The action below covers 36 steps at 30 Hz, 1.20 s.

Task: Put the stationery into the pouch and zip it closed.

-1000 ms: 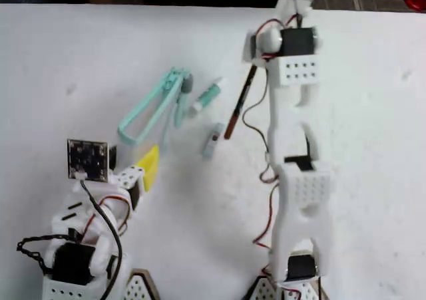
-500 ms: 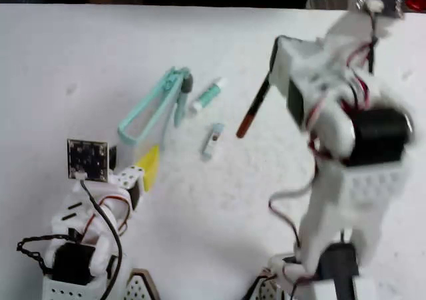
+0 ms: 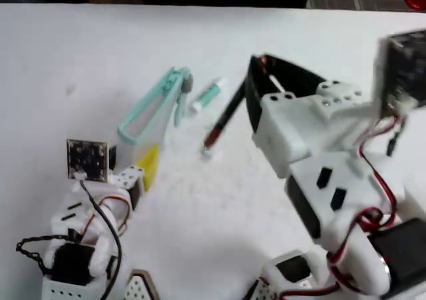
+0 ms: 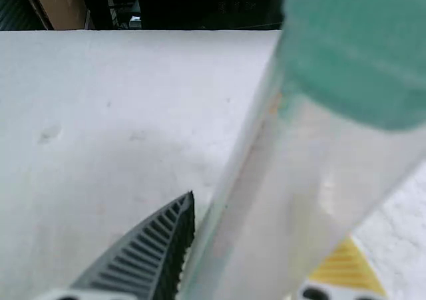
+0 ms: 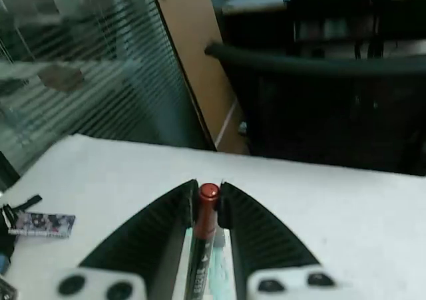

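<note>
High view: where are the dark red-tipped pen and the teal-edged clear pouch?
dark red-tipped pen [image 3: 225, 117], high view, middle of its shaft.
teal-edged clear pouch [image 3: 173, 82], high view, its teal far corner.

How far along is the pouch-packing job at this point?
Done: nothing visibly inside the pouch yet. In hand: the right gripper is shut on the pen, near the pouch, whose edge the left gripper grips. Left: that pen, the teal-capped tube and a small item on the table go in, then the zip gets closed.
</note>
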Each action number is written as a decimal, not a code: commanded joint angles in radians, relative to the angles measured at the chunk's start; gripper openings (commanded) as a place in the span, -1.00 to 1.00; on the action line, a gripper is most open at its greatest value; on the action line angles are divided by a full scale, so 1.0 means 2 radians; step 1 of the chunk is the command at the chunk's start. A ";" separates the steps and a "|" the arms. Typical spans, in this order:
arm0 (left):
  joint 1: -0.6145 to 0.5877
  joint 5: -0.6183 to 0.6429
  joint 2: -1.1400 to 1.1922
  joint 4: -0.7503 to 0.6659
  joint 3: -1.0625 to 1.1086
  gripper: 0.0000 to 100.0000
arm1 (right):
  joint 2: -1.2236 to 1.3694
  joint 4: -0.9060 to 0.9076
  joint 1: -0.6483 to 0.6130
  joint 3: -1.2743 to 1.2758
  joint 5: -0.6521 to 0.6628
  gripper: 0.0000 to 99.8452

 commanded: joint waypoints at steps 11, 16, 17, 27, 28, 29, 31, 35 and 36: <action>0.001 0.006 0.004 -0.002 -0.003 -0.52 | -0.003 -0.085 -0.066 0.013 0.005 -0.97; 0.001 0.006 0.004 -0.002 -0.003 -0.52 | 0.000 -0.165 -0.081 0.017 0.005 -0.97; 0.001 0.006 0.004 -0.002 -0.003 -0.52 | 0.003 -0.181 -0.083 0.015 0.005 -0.97; 0.001 0.006 0.004 -0.002 -0.003 -0.52 | 0.057 -0.216 -0.084 0.012 0.005 -0.97; 0.001 0.006 0.004 -0.002 -0.003 -0.52 | 0.058 -0.216 -0.084 0.012 0.005 -0.97; 0.001 0.006 0.004 -0.002 -0.003 -0.52 | 0.059 -0.216 -0.084 0.012 0.005 -0.97; 0.001 0.006 0.004 -0.002 -0.003 -0.52 | 0.060 -0.216 -0.084 0.012 0.005 -0.97; 0.001 0.006 0.004 -0.003 -0.003 -0.52 | 0.063 -0.215 -0.085 0.017 0.005 -0.97; 0.001 0.006 0.004 -0.003 -0.003 -0.52 | 0.063 -0.213 -0.085 0.017 0.005 -0.97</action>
